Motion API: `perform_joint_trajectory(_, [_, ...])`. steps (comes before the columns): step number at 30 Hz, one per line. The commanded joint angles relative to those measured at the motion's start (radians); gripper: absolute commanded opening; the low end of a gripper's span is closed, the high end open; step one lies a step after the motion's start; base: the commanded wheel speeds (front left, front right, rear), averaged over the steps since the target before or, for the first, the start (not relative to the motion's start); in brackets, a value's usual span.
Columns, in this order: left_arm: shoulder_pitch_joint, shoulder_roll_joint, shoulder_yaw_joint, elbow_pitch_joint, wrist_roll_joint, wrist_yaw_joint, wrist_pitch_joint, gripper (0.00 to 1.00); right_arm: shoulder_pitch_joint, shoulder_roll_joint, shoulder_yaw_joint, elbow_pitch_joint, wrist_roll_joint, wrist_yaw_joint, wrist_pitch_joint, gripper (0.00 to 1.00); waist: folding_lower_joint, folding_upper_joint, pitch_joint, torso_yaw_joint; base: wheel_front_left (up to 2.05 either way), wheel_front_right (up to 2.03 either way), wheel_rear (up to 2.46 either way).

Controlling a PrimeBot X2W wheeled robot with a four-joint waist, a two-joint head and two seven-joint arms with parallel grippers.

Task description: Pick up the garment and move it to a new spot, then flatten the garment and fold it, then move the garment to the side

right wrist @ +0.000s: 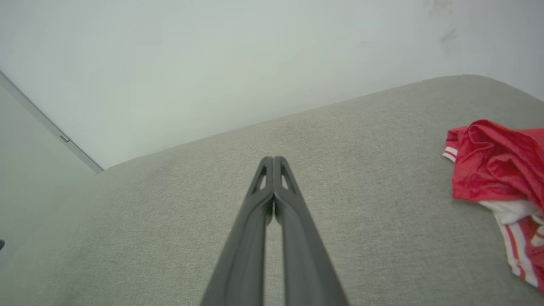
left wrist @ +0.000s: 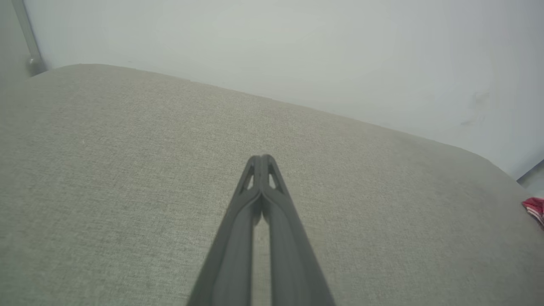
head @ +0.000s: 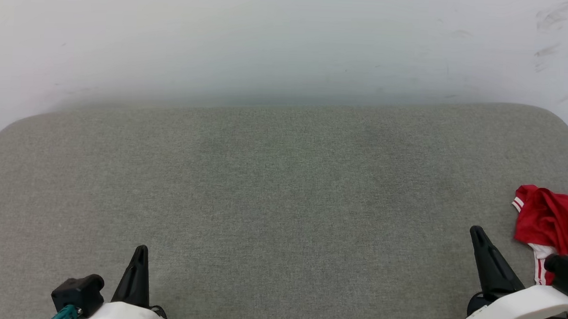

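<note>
Left pincer (left wrist: 261,158) and right pincer (right wrist: 273,159) empty, tips together; crumpled red-and-white garment (right wrist: 493,170) on grey cushion (head: 282,188)

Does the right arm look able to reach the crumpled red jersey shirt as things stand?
Probably yes. The crumpled red jersey shirt lies close beside the right gripper on the grey fabric cushion, nothing between them. The gripper is shut, so it must open first.
</note>
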Motion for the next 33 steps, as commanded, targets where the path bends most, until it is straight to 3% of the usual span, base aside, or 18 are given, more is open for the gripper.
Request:
perform_joint_trajectory(1, [-0.032, 0.000, 0.013, -0.007, -0.043, -0.009, 0.010, 0.00, -0.032, 0.002, -0.006, -0.003, 0.045, 0.000, -0.001, 0.00, 0.0000, 0.0000, 0.000, 0.000, 0.00, 0.00, 0.00])
perform_joint_trajectory(33, [-0.102, -0.042, 0.089, 0.050, -0.493, -0.078, 0.128, 0.00, -0.093, 0.017, -0.036, 0.121, 0.504, 0.000, 0.003, 0.00, 0.0000, 0.0000, 0.003, 0.008, 0.00, 0.00, 0.00])
